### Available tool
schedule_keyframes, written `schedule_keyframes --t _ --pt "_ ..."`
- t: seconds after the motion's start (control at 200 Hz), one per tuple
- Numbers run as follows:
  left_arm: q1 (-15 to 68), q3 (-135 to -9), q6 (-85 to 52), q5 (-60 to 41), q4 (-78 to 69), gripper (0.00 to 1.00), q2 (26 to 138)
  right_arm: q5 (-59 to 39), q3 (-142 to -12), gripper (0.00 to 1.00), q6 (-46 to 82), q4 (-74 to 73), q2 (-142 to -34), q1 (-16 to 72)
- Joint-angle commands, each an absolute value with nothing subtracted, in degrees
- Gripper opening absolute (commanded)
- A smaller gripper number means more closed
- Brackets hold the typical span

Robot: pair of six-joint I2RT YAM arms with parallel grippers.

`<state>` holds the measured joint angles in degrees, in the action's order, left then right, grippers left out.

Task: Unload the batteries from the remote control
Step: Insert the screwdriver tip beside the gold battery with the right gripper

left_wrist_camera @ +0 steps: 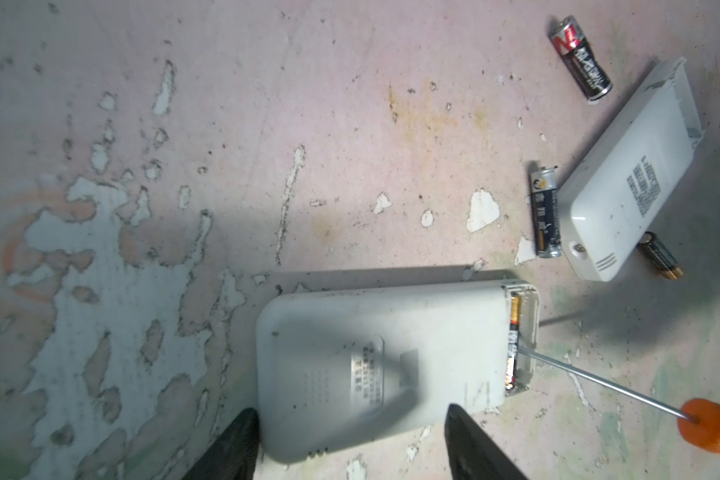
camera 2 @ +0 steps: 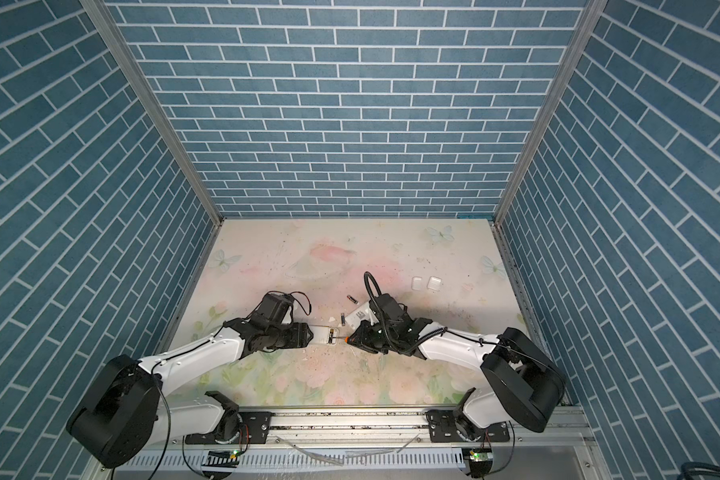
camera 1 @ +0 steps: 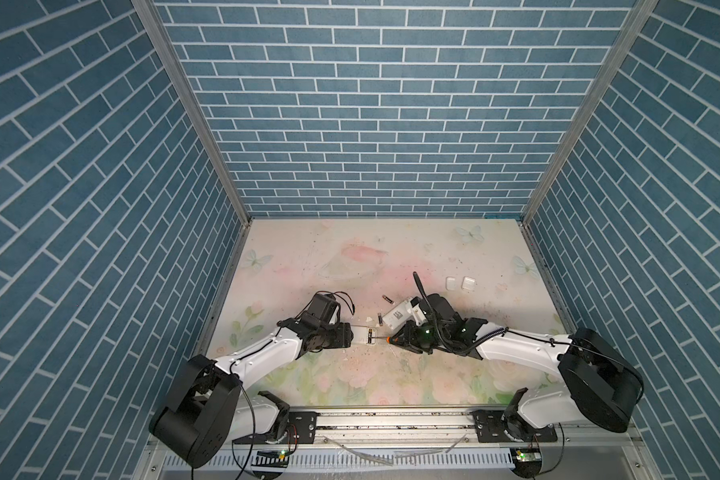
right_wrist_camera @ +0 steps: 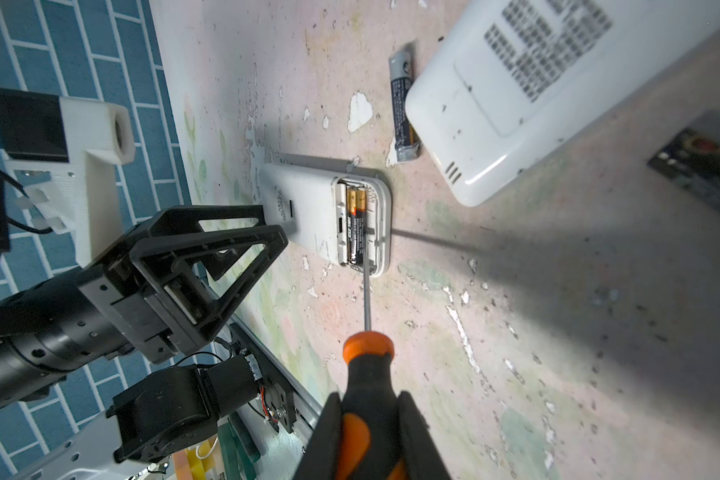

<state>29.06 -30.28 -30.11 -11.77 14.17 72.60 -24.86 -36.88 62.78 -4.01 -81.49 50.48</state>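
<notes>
Two white remotes lie on the tabletop (camera 1: 308,257) in a top view: the open remote (camera 1: 364,336) at the left gripper (camera 1: 348,336), and the second remote (camera 1: 398,318) beside the right gripper (camera 1: 400,340). The screwdriver (camera 1: 388,340) is pointed from the right gripper at the open remote's exposed end.

In the left wrist view, the seated battery (left_wrist_camera: 512,345) is shown in the uncovered compartment, with the screwdriver's tip set against its flank from the empty slot beside it. Three loose batteries (left_wrist_camera: 544,216) lie on the tabletop, two of them just beside the second remote. The left gripper's jaws are set wide astride the open remote's near end; whether the remote is clamped cannot be told.

In the right wrist view, the right gripper (right_wrist_camera: 368,415) is closed on the screwdriver's black-and-orange handle. The step in hand is judged to be prying out the seated battery. It is best done with the tip worked beneath the battery, levered up gently, and the remote kept pinned so that neither the tip nor the casing slips.
</notes>
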Motion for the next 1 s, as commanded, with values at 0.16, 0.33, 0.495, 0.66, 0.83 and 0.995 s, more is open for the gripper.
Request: schedule_keyframes --t 0.16,0.33,0.495,0.66,0.83,0.995 --pt "28.7 -30.0 -29.1 -12.2 15.0 0.71 73.2 -25.0 -35.1 0.0 65.2 -7.3 -82.4 50.8" --pt "28.7 -30.5 -28.7 -12.1 15.3 0.71 73.7 -25.6 -35.2 0.0 65.4 -8.0 -82.9 50.9" --pt "28.7 -30.4 -28.8 -12.0 15.2 0.71 73.8 -25.9 -35.1 0.0 65.4 -8.3 -83.3 50.9" --pt "28.7 -29.9 -28.9 -12.3 14.9 0.71 74.1 -25.8 -34.7 0.0 65.7 -9.4 -83.5 50.8" --pt "28.7 -29.5 -29.0 -12.4 14.5 0.71 74.2 -26.3 -34.8 0.0 65.8 -10.1 -84.2 50.8" --pt "28.7 -29.1 -29.2 -12.5 14.0 0.71 74.5 -26.8 -35.0 0.0 65.9 -11.1 -85.3 50.8"
